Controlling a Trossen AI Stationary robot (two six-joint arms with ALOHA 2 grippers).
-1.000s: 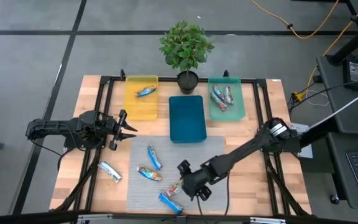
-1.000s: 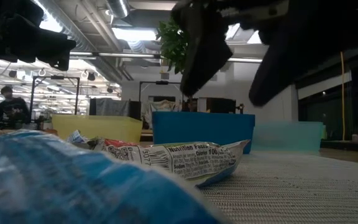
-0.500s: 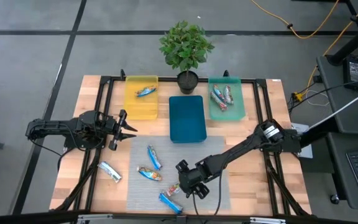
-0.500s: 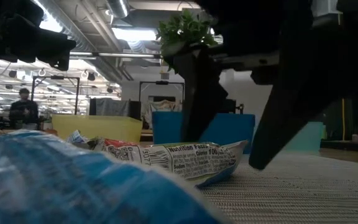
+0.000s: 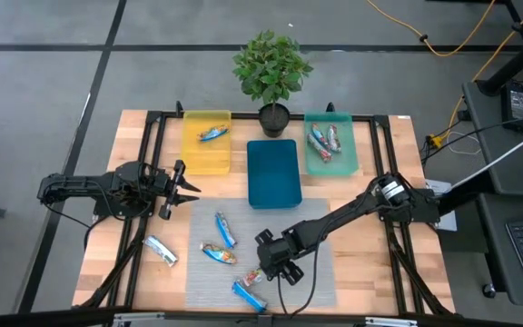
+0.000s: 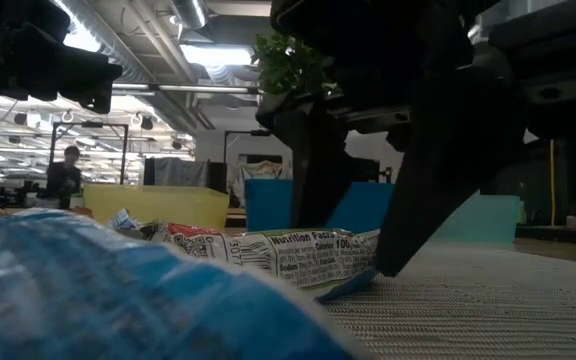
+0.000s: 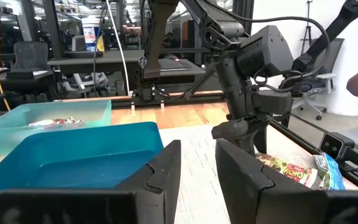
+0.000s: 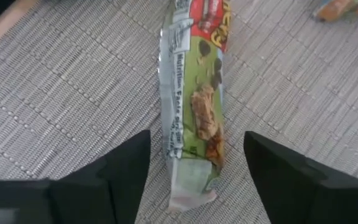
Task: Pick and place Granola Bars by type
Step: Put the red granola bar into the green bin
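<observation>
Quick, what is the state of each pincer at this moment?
Left pincer: slightly open, holding nothing, waiting above the table's left side.
Right pincer: open, straddling the red and green granola bar, not gripping it yet.

From where I sit, the overhead view is evenly lit and sharp, with only soft, faint shadows under the dark arms on the pale wooden slatted table. The low view is harsher: bright ceiling strip lights backlight the scene, so the dark arm parts in front read as plain silhouettes. The crinkled blue foil wrapper nearest that lens is a soft blur. In my right wrist view the grey woven mat is crisp while the near dark fingers are soft-edged.
</observation>
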